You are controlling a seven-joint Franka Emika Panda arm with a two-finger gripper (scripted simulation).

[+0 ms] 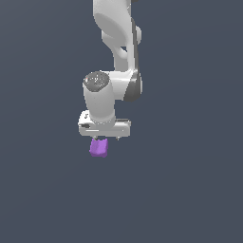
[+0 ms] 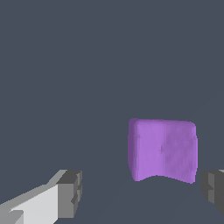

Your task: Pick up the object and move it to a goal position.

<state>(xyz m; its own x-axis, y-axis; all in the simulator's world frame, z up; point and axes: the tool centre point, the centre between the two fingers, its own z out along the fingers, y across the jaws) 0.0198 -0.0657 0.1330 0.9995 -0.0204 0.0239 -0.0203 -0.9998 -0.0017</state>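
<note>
Right under the white arm, the gripper (image 1: pixel 105 138) is hanging with its fingers spread wide, and from the wrist view I'm seeing one grey pad (image 2: pixel 70 192) on one side and the other pad (image 2: pixel 213 191) on the opposite side, with nothing pinched between them. So it's open and not carrying anything.

The purple object (image 2: pixel 162 150) is sitting in the gap between the pads, but not centred: it's crowding toward one finger and leaving lots of empty room by the other. In the exterior view the object (image 1: pixel 98 147) is poking out just below the hand, toward the exterior view's left of the gripper's middle. I can't tell whether it's resting on a surface, since the plain dark background isn't giving me any floor line.

Handling-wise, I'm guessing it's light and rigid. It's a chunky matte lump with rounded, slightly wobbly edges, and it looks neither fragile nor slick. The two broad, fairly flat side faces are looking like the spots to squeeze, around mid-height, staying off the curved bottom edge where a pad could slide. Because it's off-centre, I'm expecting the near finger to shove it sideways a bit while closing, so nudging over first seems smart.
</note>
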